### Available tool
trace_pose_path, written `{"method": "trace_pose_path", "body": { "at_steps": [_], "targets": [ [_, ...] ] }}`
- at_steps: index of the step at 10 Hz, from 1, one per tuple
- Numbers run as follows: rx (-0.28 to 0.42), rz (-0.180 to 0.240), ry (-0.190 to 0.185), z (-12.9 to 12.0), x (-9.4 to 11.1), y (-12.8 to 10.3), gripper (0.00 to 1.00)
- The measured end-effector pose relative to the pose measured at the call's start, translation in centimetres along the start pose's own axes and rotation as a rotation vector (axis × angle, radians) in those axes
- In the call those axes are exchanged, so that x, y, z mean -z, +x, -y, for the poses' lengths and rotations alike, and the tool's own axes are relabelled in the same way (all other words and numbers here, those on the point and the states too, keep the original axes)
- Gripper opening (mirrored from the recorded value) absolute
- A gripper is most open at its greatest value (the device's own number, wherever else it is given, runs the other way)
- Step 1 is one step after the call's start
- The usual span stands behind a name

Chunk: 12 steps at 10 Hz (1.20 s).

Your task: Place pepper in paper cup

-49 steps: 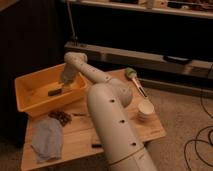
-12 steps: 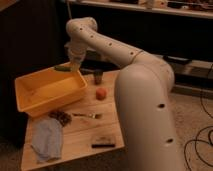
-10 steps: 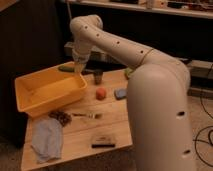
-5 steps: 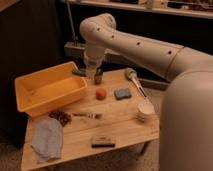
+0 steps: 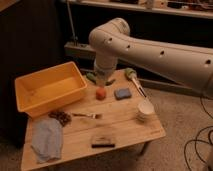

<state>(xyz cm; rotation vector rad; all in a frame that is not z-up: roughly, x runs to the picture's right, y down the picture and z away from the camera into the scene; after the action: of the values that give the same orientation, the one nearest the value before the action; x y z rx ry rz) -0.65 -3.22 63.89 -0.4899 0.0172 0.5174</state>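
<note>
I have the gripper (image 5: 102, 80) above the surface's (image 5: 122, 125) back edge, fingers clenched on the pepper (image 5: 92, 77), carrying it toward the paper cup (image 5: 145, 109), well apart.

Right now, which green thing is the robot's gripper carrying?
The pepper, the slim green one poking out beside the shut gripper, above the orange fruit. The other green thing, the green-headed brush, lies untouched on the table.

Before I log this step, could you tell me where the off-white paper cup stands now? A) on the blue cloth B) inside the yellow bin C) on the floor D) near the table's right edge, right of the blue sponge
D: the paper cup stands by the right edge of the table, right of and nearer than the blue sponge, while the gripper hangs farther back above the orange fruit.
</note>
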Motion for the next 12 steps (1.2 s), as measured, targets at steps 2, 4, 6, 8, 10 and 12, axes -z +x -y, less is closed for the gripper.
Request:
{"method": "trace_pose_path", "body": {
  "at_steps": [2, 4, 6, 8, 10, 12],
  "targets": [
    [-0.065, -0.01, 0.014, -0.4, 0.3, 1.1, 0.0],
    [-0.066, -0.009, 0.015, -0.6, 0.3, 1.0, 0.0],
    [-0.067, -0.009, 0.015, -0.5, 0.3, 1.0, 0.0],
    [-0.068, -0.012, 0.016, -0.4, 0.2, 1.0, 0.0],
    [-0.08, -0.021, 0.021, 0.6, -0.2, 2.0, 0.0],
    [-0.101, -0.019, 0.028, 4.5, -0.7, 5.8, 0.0]
  ]
}}
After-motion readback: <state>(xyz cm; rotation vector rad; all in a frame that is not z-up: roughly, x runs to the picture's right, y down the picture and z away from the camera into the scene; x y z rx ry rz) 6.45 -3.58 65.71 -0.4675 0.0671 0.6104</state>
